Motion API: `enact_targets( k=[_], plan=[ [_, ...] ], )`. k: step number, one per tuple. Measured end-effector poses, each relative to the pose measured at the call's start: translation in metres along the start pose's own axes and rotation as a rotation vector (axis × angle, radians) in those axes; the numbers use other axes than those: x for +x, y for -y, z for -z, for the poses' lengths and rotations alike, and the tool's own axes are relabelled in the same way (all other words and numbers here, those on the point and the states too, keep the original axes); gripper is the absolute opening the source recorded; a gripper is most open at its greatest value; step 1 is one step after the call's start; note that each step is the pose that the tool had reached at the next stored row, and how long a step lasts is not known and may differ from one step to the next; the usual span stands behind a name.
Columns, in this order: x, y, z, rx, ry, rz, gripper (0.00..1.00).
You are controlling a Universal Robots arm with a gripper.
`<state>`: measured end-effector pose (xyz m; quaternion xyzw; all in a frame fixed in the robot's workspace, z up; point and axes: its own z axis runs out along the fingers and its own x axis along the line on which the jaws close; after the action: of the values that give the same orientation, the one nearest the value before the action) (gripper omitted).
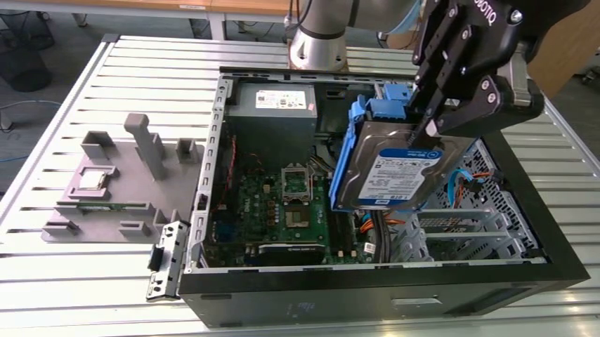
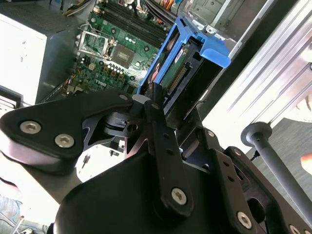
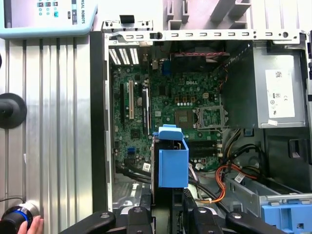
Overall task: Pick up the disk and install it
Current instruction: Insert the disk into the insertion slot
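Disk (image 1: 398, 168), a silver hard drive in blue plastic carrier, hangs tilted above the open black computer case (image 1: 375, 284), clamped by the black gripper (image 1: 424, 135). Likely mid-carry; seating it calls for levelling first.

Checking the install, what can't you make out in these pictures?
Exterior view: the disk, held in the claw, hides part of the case behind it.
First wrist view: disk edge-on, its label unseen.
Second wrist view: the claw covers much of the disk.
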<state>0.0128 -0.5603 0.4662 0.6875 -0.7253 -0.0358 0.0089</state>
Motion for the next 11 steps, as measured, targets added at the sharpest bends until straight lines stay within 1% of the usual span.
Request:
enact_targets(
  k=[4,8,11],
  plan=[
    [-0.0004,0.0086,0.0004,-0.0015,0.0001,0.0,0.35],
    [0.0004,0.0136,0.0008,-0.0021,0.0,0.0,0.35],
    [0.0028,0.0165,0.001,-0.0023,0.0001,0.0,0.35]
  ],
)
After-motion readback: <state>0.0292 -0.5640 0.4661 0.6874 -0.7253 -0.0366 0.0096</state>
